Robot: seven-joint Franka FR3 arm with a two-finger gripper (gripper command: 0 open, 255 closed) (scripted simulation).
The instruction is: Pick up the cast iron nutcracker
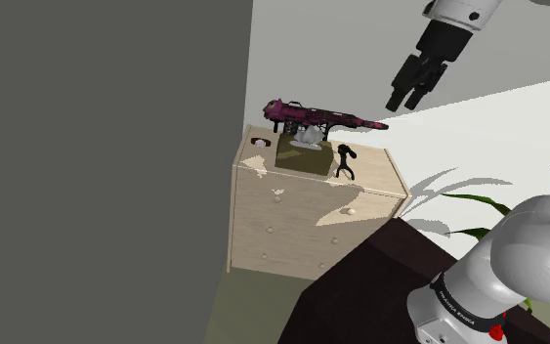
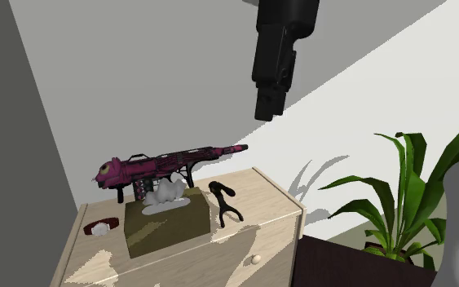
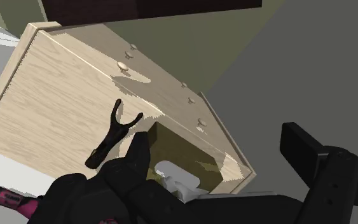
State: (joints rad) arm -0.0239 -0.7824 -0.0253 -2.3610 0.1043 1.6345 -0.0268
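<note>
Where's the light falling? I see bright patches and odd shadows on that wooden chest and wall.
Shoulder view: a diagonal light edge crosses the white wall, and bright patches fleck the pale wooden chest of drawers. Second exterior view: the green leafy plant throws a grey shadow on the wall. Wrist view: the black forked nutcracker is a dark silhouette on the lit chest top.

Open air above nutcracker (image 2: 222, 204); tissue box (image 2: 166, 228) just beside, pink toy gun (image 2: 166, 165) behind.
</note>
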